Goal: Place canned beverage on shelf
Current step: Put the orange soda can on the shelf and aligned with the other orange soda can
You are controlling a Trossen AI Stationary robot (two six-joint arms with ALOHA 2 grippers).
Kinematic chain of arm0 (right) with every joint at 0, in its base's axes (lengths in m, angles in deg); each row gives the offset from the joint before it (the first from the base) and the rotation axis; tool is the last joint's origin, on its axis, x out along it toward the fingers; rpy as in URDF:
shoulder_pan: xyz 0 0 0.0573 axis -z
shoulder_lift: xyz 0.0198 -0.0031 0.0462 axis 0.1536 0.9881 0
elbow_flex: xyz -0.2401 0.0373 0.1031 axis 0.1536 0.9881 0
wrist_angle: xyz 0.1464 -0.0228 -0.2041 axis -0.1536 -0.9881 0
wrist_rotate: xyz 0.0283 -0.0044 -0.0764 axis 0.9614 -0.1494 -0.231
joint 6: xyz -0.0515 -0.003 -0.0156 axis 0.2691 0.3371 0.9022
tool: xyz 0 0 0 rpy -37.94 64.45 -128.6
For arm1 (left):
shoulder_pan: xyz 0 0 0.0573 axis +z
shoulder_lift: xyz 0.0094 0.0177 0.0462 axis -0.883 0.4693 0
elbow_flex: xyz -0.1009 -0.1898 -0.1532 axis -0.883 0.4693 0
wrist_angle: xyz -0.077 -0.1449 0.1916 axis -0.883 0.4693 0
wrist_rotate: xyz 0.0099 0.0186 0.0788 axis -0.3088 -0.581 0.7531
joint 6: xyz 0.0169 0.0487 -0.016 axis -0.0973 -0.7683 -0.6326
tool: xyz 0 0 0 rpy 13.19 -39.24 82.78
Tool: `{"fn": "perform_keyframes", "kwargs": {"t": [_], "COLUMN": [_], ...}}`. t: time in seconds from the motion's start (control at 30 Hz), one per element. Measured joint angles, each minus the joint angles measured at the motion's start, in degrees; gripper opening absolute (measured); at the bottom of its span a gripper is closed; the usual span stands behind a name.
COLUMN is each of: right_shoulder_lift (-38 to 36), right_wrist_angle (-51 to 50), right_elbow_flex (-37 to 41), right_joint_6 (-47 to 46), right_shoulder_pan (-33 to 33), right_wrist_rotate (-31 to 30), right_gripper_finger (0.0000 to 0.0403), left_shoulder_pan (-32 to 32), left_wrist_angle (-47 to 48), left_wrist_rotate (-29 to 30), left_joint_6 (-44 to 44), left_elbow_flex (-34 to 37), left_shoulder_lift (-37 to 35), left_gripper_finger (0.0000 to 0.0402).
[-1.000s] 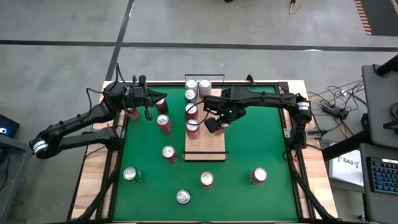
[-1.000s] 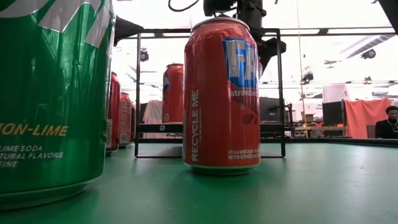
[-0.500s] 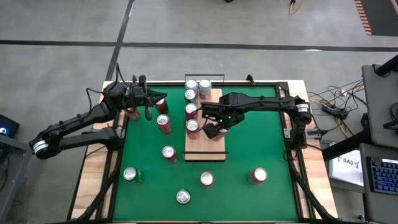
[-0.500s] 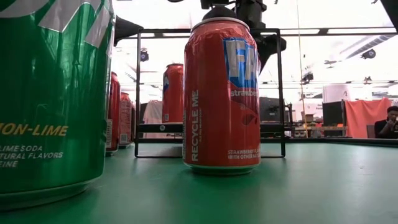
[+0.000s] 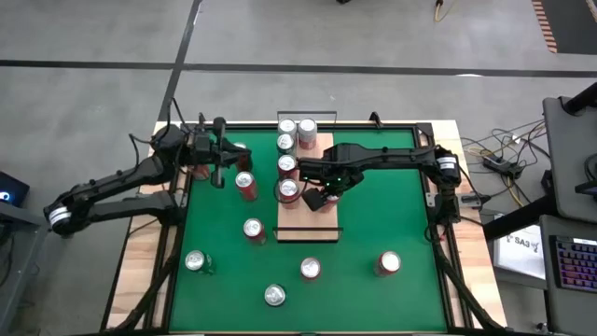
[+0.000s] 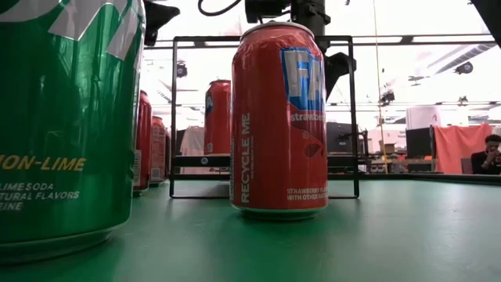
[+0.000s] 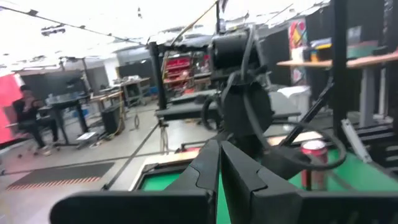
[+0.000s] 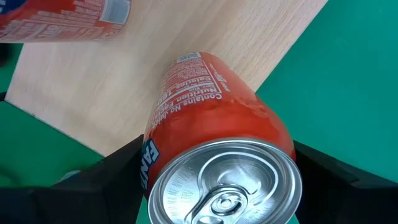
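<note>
From the low camera I see a green lemon-lime can (image 6: 66, 125) closest to me on the green mat (image 6: 376, 235), and just past it a red strawberry can (image 6: 279, 117) standing upright. Behind that stands the black rail (image 6: 262, 110) at the shelf's near end, with more red cans (image 6: 218, 117) lined up beyond it.

Taking the shelf (image 5: 322, 222) as my landmark on the desk (image 5: 140, 257): five loose cans sit on the mat on the near side of it, three red ones (image 5: 311, 269) among them. Another red can (image 5: 246, 186) stands just off the shelf's left edge.

On the shelf itself, my right gripper (image 5: 322, 195) hangs over the board's right half with a red can (image 8: 217, 165) pinched between its spread fingers (image 8: 102, 183); the right wrist camera looks down on the can's silver top, the pale wood grain and the mat's edge under it. I cannot tell whether the can's base touches the board. Four cans (image 5: 288, 166) stand in a row along the shelf's left side, running toward the far end.

My left gripper (image 5: 219, 168) is moving well to the left of the shelf, over the mat's far-left corner, fingers (image 7: 214, 168) pressed together and holding nothing.
</note>
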State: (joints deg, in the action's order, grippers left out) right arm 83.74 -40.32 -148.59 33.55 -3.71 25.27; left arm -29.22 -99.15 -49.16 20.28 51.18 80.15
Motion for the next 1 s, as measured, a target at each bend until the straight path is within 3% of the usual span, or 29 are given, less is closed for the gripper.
{"fn": "perform_keyframes", "kwargs": {"t": [0.3, 0.4, 0.53, 0.8, 1.0], "right_shoulder_lift": [0.00, 0.00, -0.04, -0.17, -0.33], "right_wrist_angle": [1.89, 1.78, 2.06, 4.36, 4.22], "right_elbow_flex": [0.00, 0.00, -0.02, -0.21, -4.85], "right_joint_6": [3.11, 4.33, 5.97, 8.90, 14.86], "right_shoulder_pan": [0.02, 0.14, 0.13, 0.17, 0.26], "right_wrist_rotate": [-0.30, -0.31, -0.37, -0.70, -2.35], "right_gripper_finger": [0.0296, 0.0324, 0.0357, 0.0365, 0.0367], "left_shoulder_pan": [-5.76, -7.38, -9.91, -17.16, -23.05], "left_wrist_angle": [-5.53, -5.93, -5.96, -5.56, -3.36], "left_wrist_rotate": [0.30, 1.57, 5.33, 15.16, 24.02], "left_joint_6": [0.00, 1.34, 3.27, 4.43, 4.45], "left_elbow_flex": [0.00, 0.00, 0.00, 0.01, 0.04], "left_shoulder_lift": [3.81, 5.13, 6.76, 7.90, 7.86], "left_gripper_finger": [0.0000, 0.0000, 0.0000, 0.0000, 0.0000]}}
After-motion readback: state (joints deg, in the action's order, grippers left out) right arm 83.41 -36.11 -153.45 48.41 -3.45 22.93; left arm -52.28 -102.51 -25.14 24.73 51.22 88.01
